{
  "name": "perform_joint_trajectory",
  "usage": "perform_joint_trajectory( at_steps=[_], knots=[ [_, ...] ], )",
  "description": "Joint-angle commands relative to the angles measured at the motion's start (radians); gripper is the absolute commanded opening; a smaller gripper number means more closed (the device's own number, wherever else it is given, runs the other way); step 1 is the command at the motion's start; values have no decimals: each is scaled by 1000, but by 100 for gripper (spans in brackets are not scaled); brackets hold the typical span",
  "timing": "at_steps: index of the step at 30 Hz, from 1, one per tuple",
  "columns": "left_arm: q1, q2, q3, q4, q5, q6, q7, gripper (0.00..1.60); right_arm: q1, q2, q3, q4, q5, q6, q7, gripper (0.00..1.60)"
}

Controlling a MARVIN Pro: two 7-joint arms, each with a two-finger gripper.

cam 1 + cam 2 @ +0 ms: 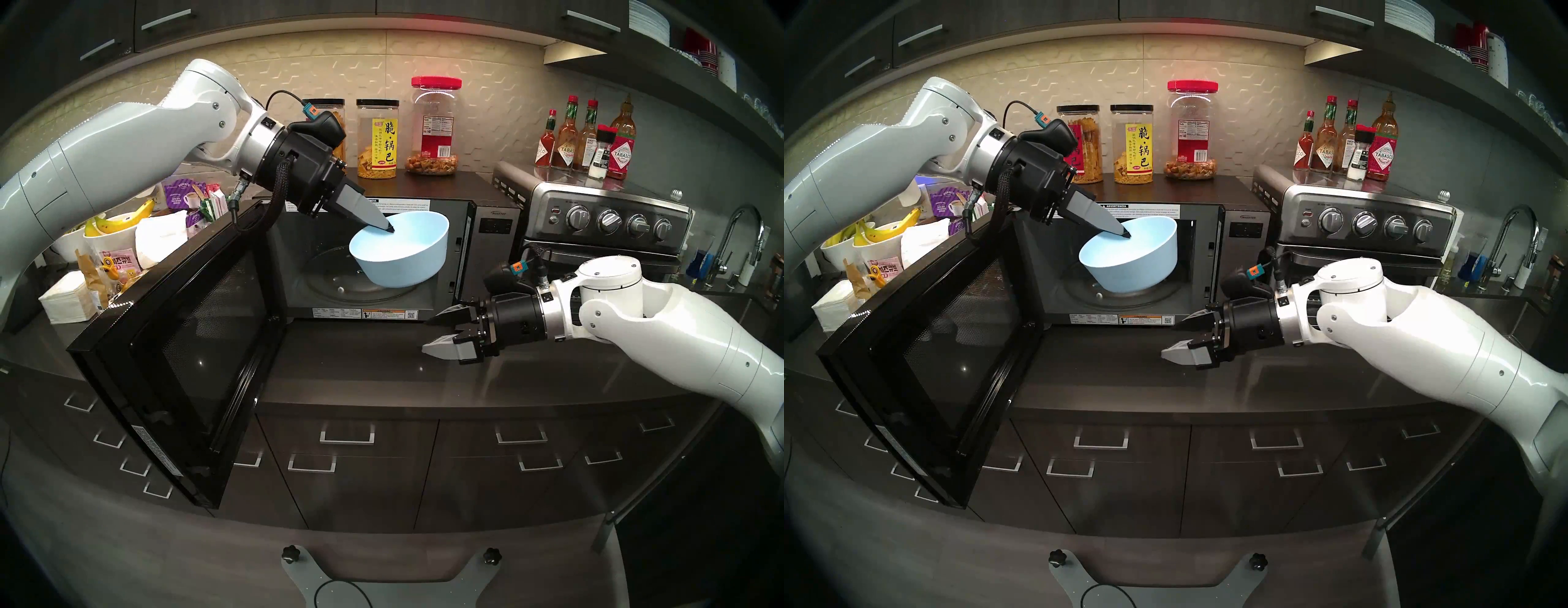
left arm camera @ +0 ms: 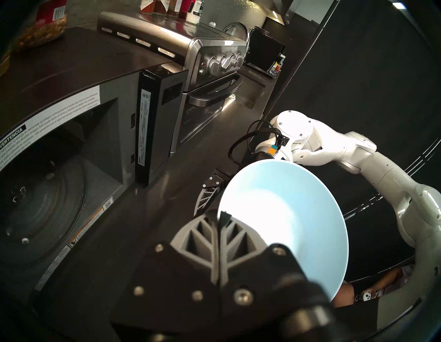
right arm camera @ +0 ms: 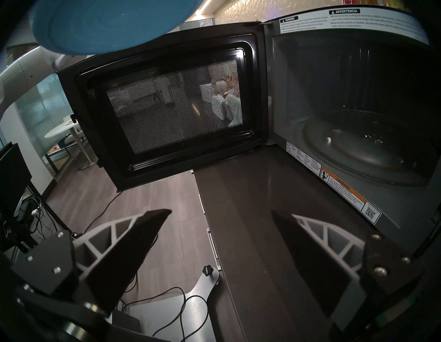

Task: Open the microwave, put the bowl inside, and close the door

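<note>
Under right wrist | bowl underside (head view: only inside) | door open

Head pair high, looking down on the dark desk, left wrist close behind the pale-blue plastic bowl, right wrist low, facing the open black boxy microwave, seen in all views.

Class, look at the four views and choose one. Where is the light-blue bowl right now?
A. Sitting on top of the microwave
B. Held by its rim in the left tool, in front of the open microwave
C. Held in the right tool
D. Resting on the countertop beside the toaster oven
B: the left tool is shut on the rim of the light-blue bowl, lifted before the open microwave; the right tool is open and empty.
</note>
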Motion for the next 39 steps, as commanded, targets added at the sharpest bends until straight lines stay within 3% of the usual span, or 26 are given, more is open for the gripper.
perform_joint_trajectory(
  at_steps=[1, 21, 39],
  knots=[
    [-9, -29, -6, 8, -36, -3, -5, 0, 13, -2, 15, -1, 6, -6, -2, 160],
    [-9, -43, 53, 3, -28, -3, -16, 0, 13, -2, 15, -1, 6, -6, -3, 160],
    [-51, 10, 113, -1, 25, -3, -45, 0, 13, -2, 15, -1, 6, -6, -2, 160]
  ],
)
